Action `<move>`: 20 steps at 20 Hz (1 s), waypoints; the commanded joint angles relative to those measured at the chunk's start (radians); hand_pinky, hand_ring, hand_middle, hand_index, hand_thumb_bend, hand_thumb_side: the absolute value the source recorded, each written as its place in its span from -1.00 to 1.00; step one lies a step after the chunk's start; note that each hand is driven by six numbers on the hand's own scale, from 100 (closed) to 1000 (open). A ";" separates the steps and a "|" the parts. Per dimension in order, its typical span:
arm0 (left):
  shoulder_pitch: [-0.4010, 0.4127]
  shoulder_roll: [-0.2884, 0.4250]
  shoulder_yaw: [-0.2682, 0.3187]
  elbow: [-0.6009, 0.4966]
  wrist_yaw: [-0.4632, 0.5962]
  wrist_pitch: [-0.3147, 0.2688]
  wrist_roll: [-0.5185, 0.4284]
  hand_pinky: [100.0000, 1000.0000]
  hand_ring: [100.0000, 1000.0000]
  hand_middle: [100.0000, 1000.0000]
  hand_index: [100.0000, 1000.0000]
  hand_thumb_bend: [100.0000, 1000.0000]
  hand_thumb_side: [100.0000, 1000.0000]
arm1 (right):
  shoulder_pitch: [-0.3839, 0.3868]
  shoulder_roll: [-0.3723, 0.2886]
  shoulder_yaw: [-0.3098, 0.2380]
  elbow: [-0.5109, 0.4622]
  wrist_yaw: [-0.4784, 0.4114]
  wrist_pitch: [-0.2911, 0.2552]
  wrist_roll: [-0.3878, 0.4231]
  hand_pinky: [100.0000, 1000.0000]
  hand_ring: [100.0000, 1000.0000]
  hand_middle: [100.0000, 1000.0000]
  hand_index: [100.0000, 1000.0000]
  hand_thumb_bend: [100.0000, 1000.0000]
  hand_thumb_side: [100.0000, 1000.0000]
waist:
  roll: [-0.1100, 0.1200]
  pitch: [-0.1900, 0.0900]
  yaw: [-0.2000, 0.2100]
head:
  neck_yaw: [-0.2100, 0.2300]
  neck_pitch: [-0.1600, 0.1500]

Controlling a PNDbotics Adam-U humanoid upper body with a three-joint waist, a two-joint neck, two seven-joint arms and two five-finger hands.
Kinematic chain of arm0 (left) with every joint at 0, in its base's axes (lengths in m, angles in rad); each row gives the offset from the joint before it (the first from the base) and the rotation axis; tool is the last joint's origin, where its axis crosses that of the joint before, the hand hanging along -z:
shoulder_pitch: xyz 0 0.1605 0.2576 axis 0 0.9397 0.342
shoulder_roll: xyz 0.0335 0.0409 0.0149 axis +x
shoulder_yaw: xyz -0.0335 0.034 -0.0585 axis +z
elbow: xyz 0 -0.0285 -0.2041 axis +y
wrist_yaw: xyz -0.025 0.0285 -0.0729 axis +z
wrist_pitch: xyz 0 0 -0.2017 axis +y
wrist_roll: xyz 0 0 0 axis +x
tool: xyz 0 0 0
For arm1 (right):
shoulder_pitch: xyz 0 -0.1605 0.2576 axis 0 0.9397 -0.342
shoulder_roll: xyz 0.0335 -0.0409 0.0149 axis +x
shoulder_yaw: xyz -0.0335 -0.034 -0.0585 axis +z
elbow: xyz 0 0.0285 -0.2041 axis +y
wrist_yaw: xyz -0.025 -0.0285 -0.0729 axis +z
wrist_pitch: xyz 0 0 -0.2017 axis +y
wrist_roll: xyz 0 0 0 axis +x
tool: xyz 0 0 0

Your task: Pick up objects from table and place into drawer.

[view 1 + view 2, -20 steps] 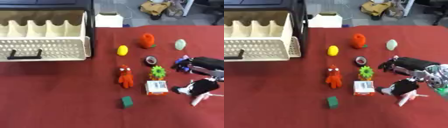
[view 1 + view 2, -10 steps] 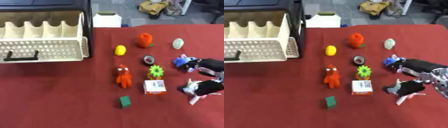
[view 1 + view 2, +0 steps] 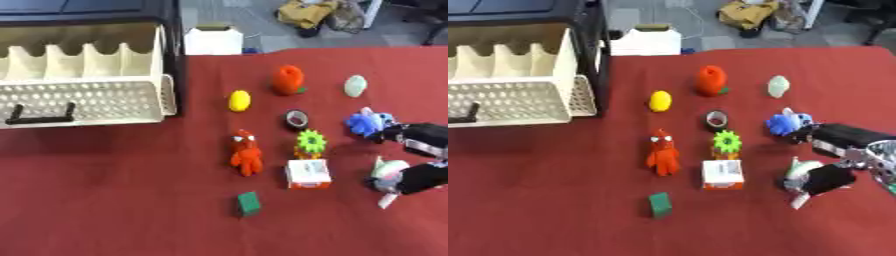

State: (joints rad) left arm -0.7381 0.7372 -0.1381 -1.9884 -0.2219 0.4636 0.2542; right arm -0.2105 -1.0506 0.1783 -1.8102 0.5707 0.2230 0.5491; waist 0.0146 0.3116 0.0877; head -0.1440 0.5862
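Right hand (image 3: 833,152) low at the table's right edge, fingers spread beside blue toy (image 3: 785,122)

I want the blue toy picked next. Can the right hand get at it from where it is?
Probably yes: the right hand sits just beside the blue toy, with another toy by its lower finger but nothing between.

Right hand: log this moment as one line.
right hand | open beside blue toy | nothing held | drawer open | left hand unseen
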 commanded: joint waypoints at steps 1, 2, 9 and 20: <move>-0.010 0.028 0.014 -0.012 0.004 0.000 0.005 -1.00 -1.00 -1.00 0.62 -0.30 1.00 | 0.001 -0.030 -0.023 0.009 0.005 -0.002 0.012 0.61 0.89 0.68 0.94 -0.23 0.19 | -0.002 -0.020 -0.001 | -0.001 -0.014; -0.010 0.028 0.014 -0.012 0.004 0.000 0.005 -1.00 -1.00 -1.00 0.62 -0.30 1.00 | 0.003 -0.030 -0.025 0.012 0.005 -0.003 0.014 0.61 0.89 0.69 0.94 -0.23 0.19 | -0.002 -0.020 -0.002 | -0.001 -0.014; -0.008 0.028 0.013 -0.012 0.004 0.002 0.004 -1.00 -1.00 -1.00 0.62 -0.30 1.00 | 0.020 -0.038 -0.040 0.019 0.014 -0.007 0.026 0.60 0.88 0.69 0.93 -0.25 0.17 | -0.004 -0.021 -0.009 | 0.002 -0.015; -0.007 0.026 0.013 -0.012 0.005 0.003 0.005 -1.00 -1.00 -1.00 0.61 -0.31 1.00 | 0.042 -0.036 -0.046 0.046 0.013 -0.007 0.040 0.58 0.75 0.67 0.92 -0.26 0.12 | -0.005 -0.018 -0.017 | 0.002 -0.016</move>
State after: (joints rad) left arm -0.7370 0.7372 -0.1381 -1.9884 -0.2217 0.4661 0.2570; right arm -0.1656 -1.0508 0.1481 -1.7625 0.5803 0.2167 0.5854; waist 0.0108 0.3116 0.0729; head -0.1422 0.5787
